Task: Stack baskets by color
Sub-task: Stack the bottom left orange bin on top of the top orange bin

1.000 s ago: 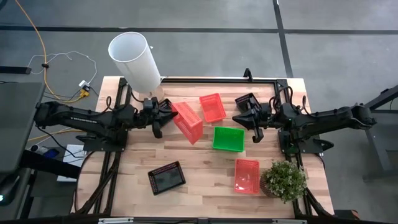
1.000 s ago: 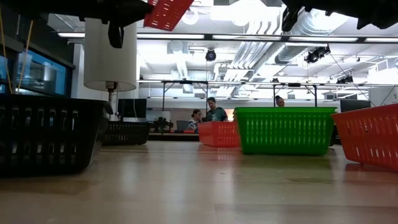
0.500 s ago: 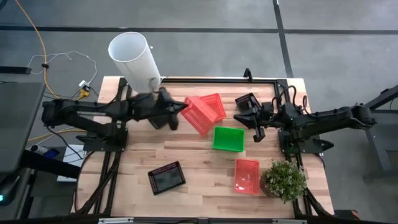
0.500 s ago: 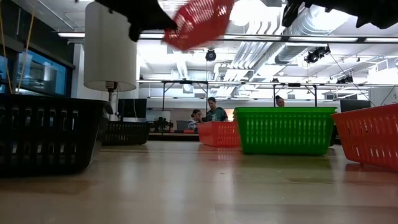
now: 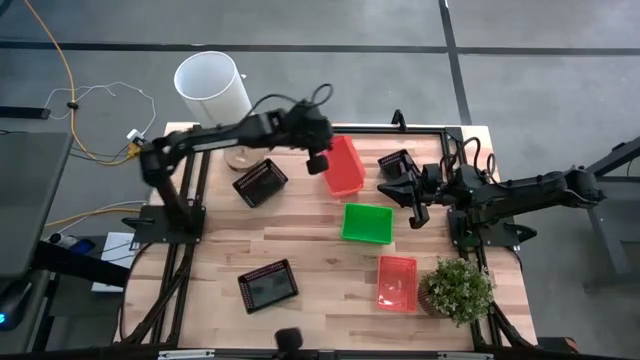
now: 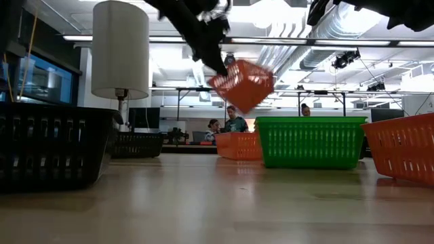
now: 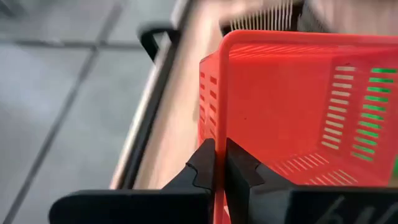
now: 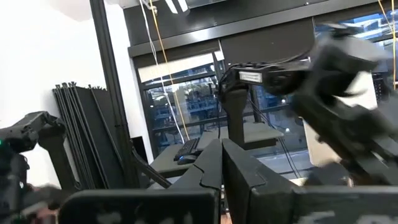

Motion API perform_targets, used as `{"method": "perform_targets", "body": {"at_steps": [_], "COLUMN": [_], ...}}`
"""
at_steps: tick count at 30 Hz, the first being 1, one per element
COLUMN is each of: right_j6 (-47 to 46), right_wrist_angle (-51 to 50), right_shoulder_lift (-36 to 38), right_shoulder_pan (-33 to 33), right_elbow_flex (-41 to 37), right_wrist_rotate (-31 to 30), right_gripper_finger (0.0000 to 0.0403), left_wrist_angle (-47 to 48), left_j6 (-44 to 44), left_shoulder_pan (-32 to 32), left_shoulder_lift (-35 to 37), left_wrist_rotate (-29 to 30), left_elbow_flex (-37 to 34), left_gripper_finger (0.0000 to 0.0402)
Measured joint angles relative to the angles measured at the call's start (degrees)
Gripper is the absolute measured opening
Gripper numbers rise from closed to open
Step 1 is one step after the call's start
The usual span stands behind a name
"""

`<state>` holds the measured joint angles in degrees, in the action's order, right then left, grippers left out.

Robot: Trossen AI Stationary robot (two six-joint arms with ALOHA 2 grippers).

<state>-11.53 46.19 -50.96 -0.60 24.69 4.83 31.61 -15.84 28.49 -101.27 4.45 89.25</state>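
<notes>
Left tool: your left tool (image 5: 318, 160) is pinched tight on the rim of a red basket (image 5: 343, 167), carrying it tilted in the air over the far middle of the bench (image 5: 320, 290); the left wrist view shows the two fingers (image 7: 204, 163) clamped on either side of that wall.
Red basket below: from the low view you can see another red basket (image 6: 235, 145) sitting on the bench under the carried one; from above it is hidden by it.
Right tool: your right tool (image 5: 411, 196) hangs above the far right of the bench, fingers closed on nothing.
Third red: one more red basket (image 5: 397, 282) lies alone near the front right, beside the potted plant (image 5: 459, 289).
Green: you have one green basket (image 5: 367, 223) showing, in the middle of the bench, just in front of the carried red one; whether others are nested in it cannot be told.
Black: three black baskets are apart from each other, one far left (image 5: 259, 182), one front left (image 5: 268, 285), one far right (image 5: 396, 163) by the right tool.
Progress: judging from this, you are early on; no colour is visibly stacked yet.
Left to do: you likely still have to nest this red one, fetch the front-right red, and gather all the blacks.
</notes>
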Motion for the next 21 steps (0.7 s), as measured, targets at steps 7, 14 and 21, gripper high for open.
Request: {"method": "perform_targets", "body": {"at_steps": [7,14,21], "right_j6": [-0.4,-0.4,-1.5], "right_wrist_angle": [0.0,-0.5,-1.3], "right_shoulder_lift": [0.0,0.0,0.0], "right_shoulder_pan": [0.0,0.0,0.0], "right_elbow_flex": [0.0,0.0,0.0], "right_wrist_rotate": [0.1,0.0,-0.1], "right_gripper_finger": [0.0000,0.0000,0.0000], "left_wrist_angle": [11.6,15.1,18.9], "left_j6": [-4.3,-2.4,-4.3], "left_shoulder_pan": [2.6,4.5,4.9], "left_shoulder_lift": [-12.0,-18.4,-20.5], "left_wrist_rotate": [-3.7,-8.5,-8.9], "left_elbow_flex": [12.6,17.4,17.4], "left_gripper_finger": [0.0000,0.0000,0.0000]}}
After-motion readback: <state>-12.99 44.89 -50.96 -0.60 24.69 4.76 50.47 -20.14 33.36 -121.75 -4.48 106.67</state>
